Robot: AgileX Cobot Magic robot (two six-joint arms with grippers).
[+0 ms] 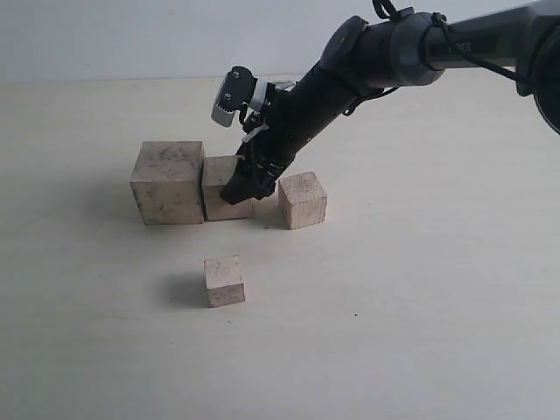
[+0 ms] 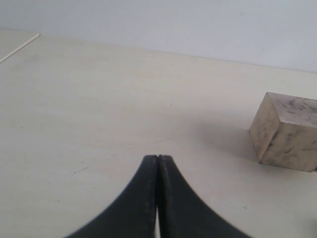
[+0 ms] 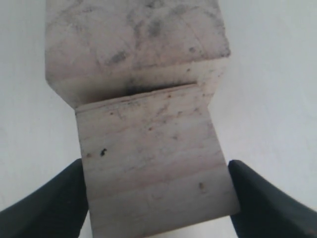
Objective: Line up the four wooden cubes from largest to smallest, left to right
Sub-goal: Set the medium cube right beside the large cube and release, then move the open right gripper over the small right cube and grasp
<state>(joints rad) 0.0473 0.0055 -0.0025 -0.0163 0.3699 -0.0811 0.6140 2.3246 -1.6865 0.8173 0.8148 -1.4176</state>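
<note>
Four pale wooden cubes lie on the table. The largest cube (image 1: 168,182) stands at the left, and the second-largest cube (image 1: 219,178) touches its right side. The third cube (image 1: 303,199) sits a short gap further right, and the smallest cube (image 1: 225,280) lies alone nearer the front. My right gripper (image 1: 245,188) reaches down from the right, its black fingers (image 3: 59,198) pressed on both sides of the second-largest cube (image 3: 148,158), behind which the largest cube (image 3: 133,44) shows. My left gripper (image 2: 158,158) is shut and holds nothing; a speckled cube (image 2: 287,131) stands off to its side.
The pale table top (image 1: 420,306) runs wide on all sides of the cubes. The right arm (image 1: 385,52) slants in from the upper right above the third cube. A light wall borders the far table edge.
</note>
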